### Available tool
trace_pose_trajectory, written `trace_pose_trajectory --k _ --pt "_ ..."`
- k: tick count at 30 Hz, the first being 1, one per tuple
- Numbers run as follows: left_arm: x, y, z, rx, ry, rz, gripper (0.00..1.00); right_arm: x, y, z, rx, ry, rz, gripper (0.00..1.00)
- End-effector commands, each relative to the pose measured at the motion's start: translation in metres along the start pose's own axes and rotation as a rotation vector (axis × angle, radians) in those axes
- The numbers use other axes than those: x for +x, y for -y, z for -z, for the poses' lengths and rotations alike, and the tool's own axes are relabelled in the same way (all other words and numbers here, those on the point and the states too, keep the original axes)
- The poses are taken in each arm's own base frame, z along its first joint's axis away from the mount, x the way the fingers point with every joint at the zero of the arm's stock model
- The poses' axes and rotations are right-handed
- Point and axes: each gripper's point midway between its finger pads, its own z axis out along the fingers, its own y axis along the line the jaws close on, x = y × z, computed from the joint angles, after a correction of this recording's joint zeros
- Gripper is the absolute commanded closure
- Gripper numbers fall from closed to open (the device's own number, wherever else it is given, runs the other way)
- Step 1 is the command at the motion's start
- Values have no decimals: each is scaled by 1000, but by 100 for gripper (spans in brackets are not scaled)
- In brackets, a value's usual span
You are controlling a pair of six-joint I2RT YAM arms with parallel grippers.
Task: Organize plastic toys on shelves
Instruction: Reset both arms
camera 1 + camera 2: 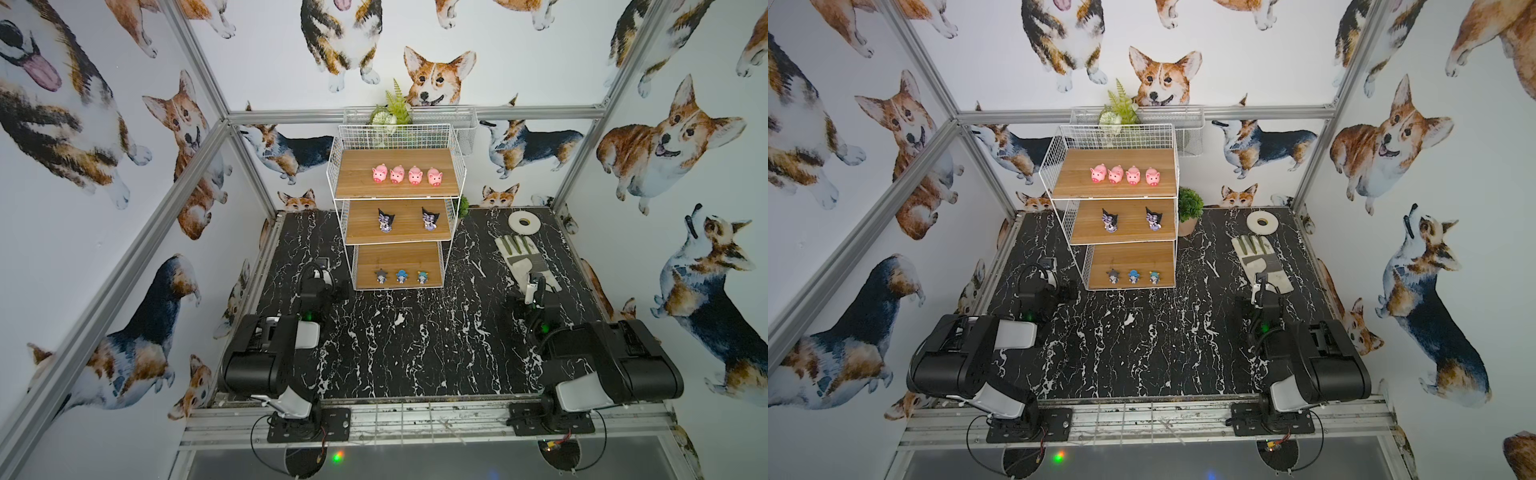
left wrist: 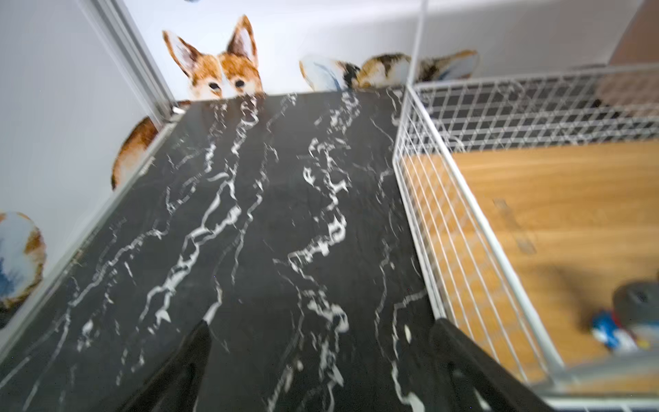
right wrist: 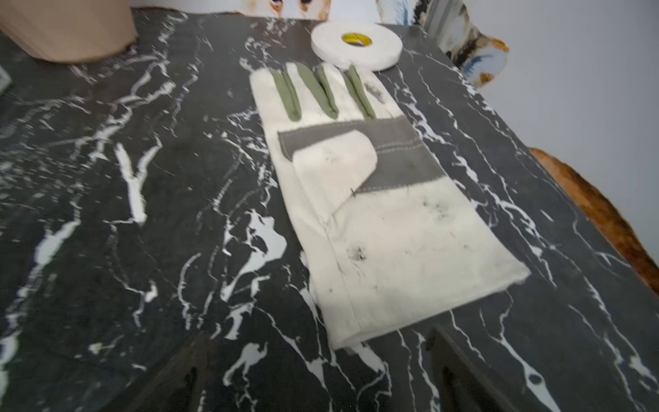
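Note:
In both top views the shelves (image 1: 357,174) (image 1: 1075,178) are three stepped wooden boards in a white wire rack at the back centre. Several pink pigs (image 1: 407,175) line the top board. Two black-and-purple figures (image 1: 386,220) stand on the middle board. Three blue-grey figures (image 1: 401,276) stand on the lowest board, one of them blurred in the left wrist view (image 2: 627,321). My left gripper (image 1: 336,291) (image 2: 321,331) hangs open and empty over the table beside the rack's lower left corner. My right gripper (image 1: 534,282) (image 3: 317,342) is open and empty at the glove's cuff.
A white-and-grey work glove (image 1: 523,257) (image 3: 374,214) lies at the right, with a white tape roll (image 1: 523,222) (image 3: 356,46) behind it. A potted plant (image 1: 1190,208) stands just right of the rack. A wire basket with a fern (image 1: 415,120) hangs on the back rail.

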Motion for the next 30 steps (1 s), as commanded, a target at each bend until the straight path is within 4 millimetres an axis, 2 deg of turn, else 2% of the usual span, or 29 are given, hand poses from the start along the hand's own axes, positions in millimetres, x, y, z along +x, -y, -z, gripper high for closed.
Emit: trace_pose_trajectory --k 1,3,9,30 --pt "5 3 -2 29 -28 9 0 -35 -2 -15 -122 59 -105 1" --pt "4 3 -1 28 -20 8 0 -30 3 -15 -107 13 -123 1" --pt "4 3 1 23 -12 2 0 -34 3 -13 -100 54 -124 0" --pt "3 4 0 24 -12 -1 0 -33 -4 -13 -131 47 -87 0"
